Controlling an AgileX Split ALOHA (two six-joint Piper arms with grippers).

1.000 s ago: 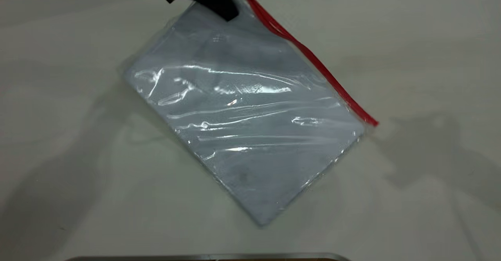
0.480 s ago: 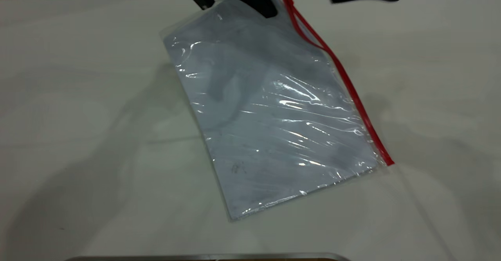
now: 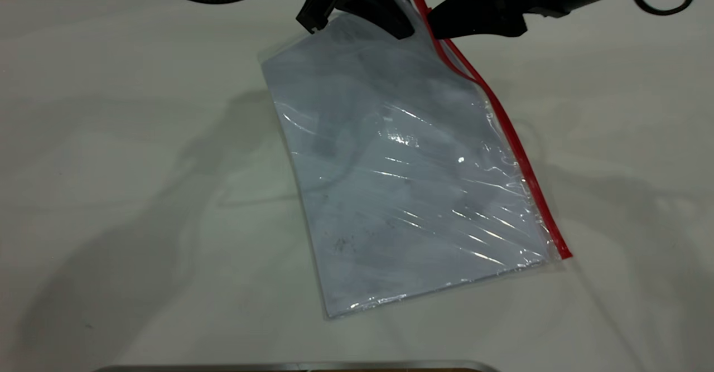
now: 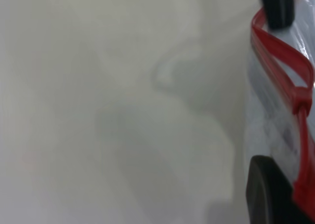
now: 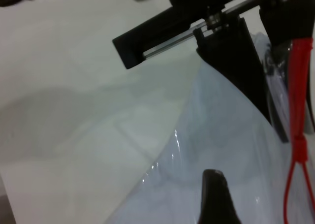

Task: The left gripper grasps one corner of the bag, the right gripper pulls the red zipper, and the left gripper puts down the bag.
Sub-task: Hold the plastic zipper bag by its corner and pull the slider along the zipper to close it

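Above the table, the left gripper is pinching the bag corner; the right gripper, seemingly parted, is nearing the red zipper and risks missing its slider.

We see the bag, a flat clear pouch with a smudged white sheet inside, lifted at its far corner and sloping down so that its near edge rests low at the bench. The red zipper runs along its right edge, from the far corner to the near right one. Near the far end its two strips part slightly, leaving a narrow gap.
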